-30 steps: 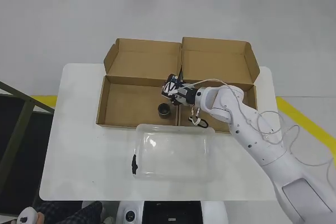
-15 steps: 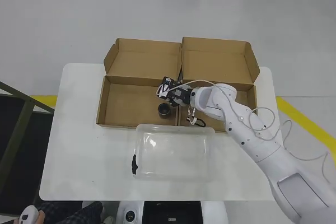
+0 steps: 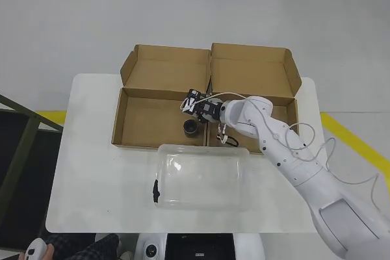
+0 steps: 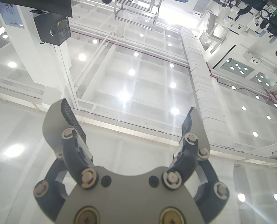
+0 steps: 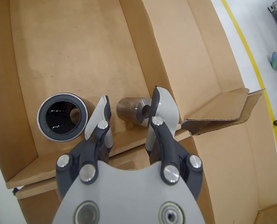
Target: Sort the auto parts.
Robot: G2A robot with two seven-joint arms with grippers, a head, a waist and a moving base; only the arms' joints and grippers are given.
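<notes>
In cardboard box [image 5: 66, 47]: hollow metal cylinder [image 5: 62, 117].

A dark hollow sleeve [image 5: 62, 117] with a pale metal ring round its open end sat on the floor of the left cardboard box [image 5: 70, 47], in the corner nearest the robot and the neighbouring box. Just beside it but apart, farther back along that same side wall, a dull steel cylinder [image 5: 131, 113] stood upright, with a round hole in its bright end. A small black part [image 3: 155, 190] lay well outside the box, on its robot side.
</notes>
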